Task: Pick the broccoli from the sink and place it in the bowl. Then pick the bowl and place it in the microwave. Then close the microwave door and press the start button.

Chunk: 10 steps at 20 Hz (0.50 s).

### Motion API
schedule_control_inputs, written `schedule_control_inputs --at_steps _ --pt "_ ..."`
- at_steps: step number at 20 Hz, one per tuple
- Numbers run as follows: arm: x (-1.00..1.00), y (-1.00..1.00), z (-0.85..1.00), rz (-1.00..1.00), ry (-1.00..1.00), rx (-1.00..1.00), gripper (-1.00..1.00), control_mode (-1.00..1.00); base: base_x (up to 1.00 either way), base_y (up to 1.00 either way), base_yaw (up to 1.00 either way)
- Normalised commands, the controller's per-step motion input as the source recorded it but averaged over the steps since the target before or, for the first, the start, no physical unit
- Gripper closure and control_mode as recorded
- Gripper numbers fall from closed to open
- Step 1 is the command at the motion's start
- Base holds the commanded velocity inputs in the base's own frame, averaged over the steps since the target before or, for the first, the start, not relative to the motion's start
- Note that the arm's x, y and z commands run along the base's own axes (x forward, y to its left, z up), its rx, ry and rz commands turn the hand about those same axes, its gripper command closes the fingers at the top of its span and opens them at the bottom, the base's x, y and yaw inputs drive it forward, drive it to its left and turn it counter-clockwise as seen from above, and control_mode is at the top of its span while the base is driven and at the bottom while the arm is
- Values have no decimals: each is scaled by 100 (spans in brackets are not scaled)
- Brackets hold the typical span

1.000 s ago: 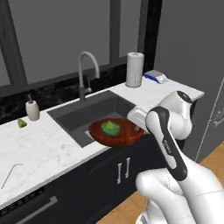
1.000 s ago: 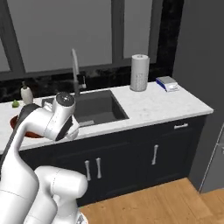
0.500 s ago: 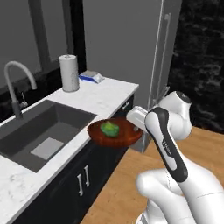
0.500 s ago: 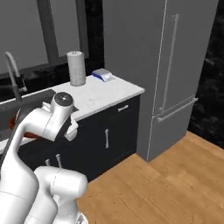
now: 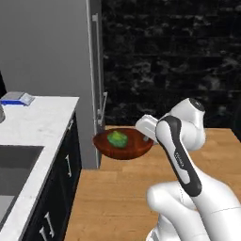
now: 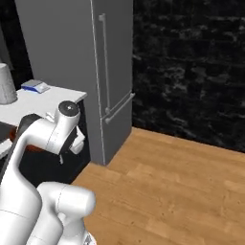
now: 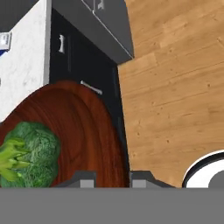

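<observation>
Wooden reddish-brown bowl (image 5: pixel 123 145): carried with green broccoli floret (image 5: pixel 117 138) inside.
Fingers (image 7: pixel 82 179): clenched on bowl rim.
View: turned from sink towards fridge (image 6: pixel 76 62); black brick wall ahead.

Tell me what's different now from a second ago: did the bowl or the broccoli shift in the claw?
The base has turned away from the sink: both base views have swung right, off the faucet and paper towel roll, onto the grey fridge, the black brick wall and the wood floor. The claw is still shut on the rim of the bowl, and the broccoli still lies inside it, carried level as before.
</observation>
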Motion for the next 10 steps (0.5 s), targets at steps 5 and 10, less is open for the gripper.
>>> schedule_control_inputs --at_steps 5,10 --pt "0 0 0 0 0 0 100 100 0 -13 -73" --pt "0 0 0 0 0 0 100 100 0 -9 -73"
